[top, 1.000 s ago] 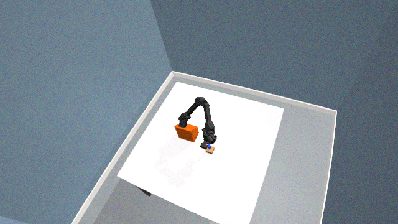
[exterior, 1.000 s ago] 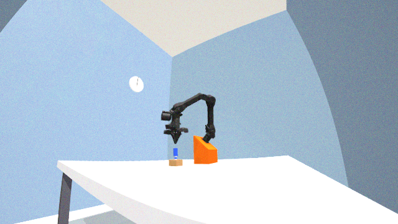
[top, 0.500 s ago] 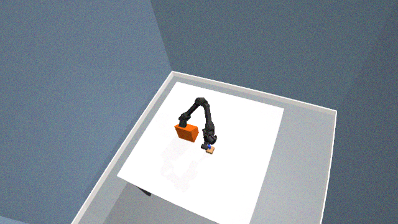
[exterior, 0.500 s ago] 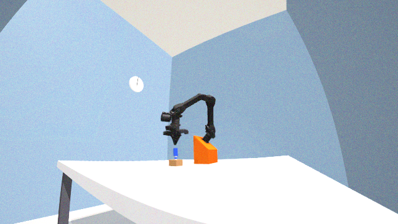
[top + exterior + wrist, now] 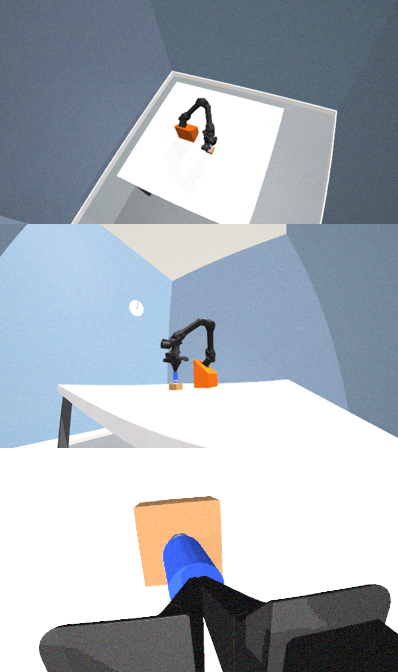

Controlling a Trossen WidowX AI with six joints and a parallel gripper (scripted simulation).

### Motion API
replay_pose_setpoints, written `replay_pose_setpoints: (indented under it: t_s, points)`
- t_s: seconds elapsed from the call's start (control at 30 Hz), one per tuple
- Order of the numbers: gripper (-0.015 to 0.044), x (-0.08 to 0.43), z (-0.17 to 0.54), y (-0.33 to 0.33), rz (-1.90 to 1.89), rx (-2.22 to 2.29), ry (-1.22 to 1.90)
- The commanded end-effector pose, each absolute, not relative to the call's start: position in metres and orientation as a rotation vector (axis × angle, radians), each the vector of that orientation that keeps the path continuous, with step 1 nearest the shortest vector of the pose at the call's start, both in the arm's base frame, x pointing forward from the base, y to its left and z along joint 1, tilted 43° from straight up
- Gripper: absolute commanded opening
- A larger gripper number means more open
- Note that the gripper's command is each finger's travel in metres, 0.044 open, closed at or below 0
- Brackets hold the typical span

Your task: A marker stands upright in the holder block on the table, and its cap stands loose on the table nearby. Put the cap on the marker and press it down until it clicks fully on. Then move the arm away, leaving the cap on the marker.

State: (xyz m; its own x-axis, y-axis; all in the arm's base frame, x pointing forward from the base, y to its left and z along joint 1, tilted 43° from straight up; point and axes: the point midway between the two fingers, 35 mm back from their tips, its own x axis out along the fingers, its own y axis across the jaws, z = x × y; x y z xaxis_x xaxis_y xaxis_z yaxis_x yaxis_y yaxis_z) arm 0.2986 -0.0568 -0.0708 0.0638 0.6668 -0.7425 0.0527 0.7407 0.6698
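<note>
The tan holder block [image 5: 211,151] [image 5: 175,387] [image 5: 152,543] sits on the table. The marker [image 5: 176,382] stands upright in it, with a short pale part showing between block and cap in the exterior view. The blue cap [image 5: 175,376] [image 5: 185,555] is over the marker's top, upright. Whether it is fully seated I cannot tell. My gripper [image 5: 175,371] [image 5: 198,585] is shut and empty, pointing down. Its closed fingertips are at the cap's top face and appear to touch it. In the wrist view they hide part of that face.
The orange base block [image 5: 187,133] [image 5: 205,379] of the arm stands on the white table [image 5: 236,168] [image 5: 264,410], a short way from the holder block. The arm arches up from it and over to the marker.
</note>
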Motion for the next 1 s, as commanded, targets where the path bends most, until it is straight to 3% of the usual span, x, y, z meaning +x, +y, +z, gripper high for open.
replay_pose_setpoints:
  t_s: [0.0, 0.33, 0.53, 0.73, 0.97]
  points:
    - [0.0, 0.297, -0.077, -0.051, 0.513, 0.638, 1.457]
    - [0.0, 0.3, -0.072, -0.056, 0.51, 0.628, 1.448]
    - [0.0, 0.294, -0.011, -0.113, 0.507, 0.627, 1.451]
    - [0.0, 0.294, -0.008, -0.115, 0.507, 0.627, 1.451]
    - [0.0184, 0.294, -0.008, -0.115, 0.507, 0.627, 1.451]
